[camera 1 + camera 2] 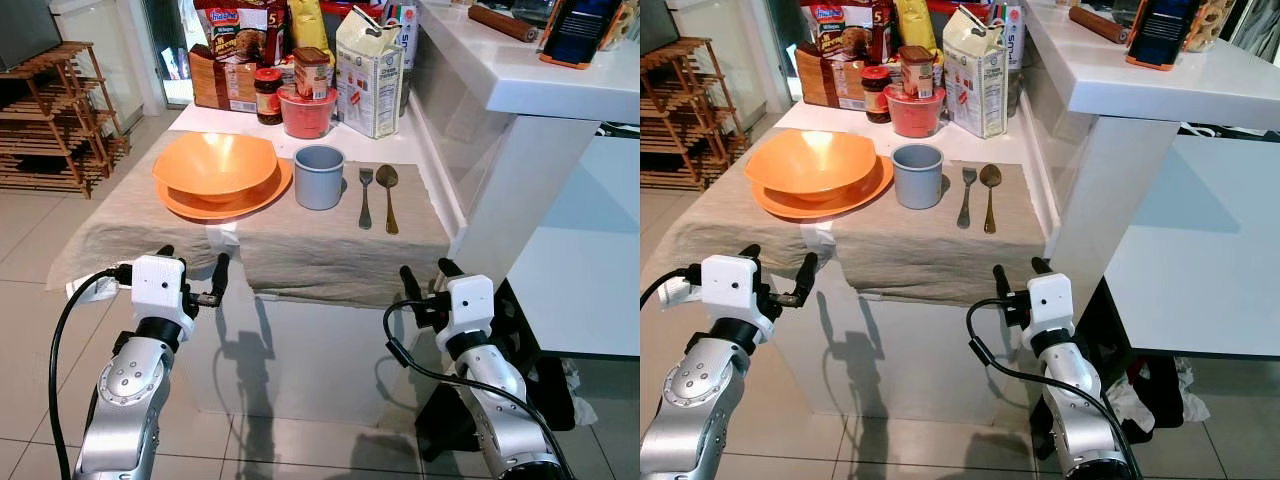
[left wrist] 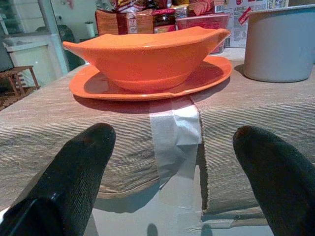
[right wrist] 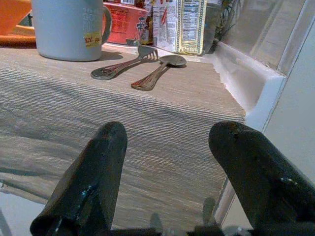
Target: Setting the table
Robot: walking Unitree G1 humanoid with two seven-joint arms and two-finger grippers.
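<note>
An orange bowl [image 1: 214, 162] sits in an orange plate [image 1: 225, 204] on the beige cloth. Right of them stands a grey mug [image 1: 319, 176], then a fork [image 1: 365, 195] and a spoon [image 1: 388, 196] lying side by side. My left gripper [image 1: 192, 259] is open, held at the table's front edge below the plate. My right gripper [image 1: 430, 276] is open too, just off the front right corner, short of the cutlery. The wrist views show the bowl [image 2: 147, 54] and the fork [image 3: 123, 65] beyond each gripper's fingers.
Food boxes, jars and a carton [image 1: 370, 70] crowd the back of the table. A white counter [image 1: 540, 70] rises on the right. A wooden rack [image 1: 50, 115] stands at the left. A strip of tape [image 1: 225, 238] joins the two cloths.
</note>
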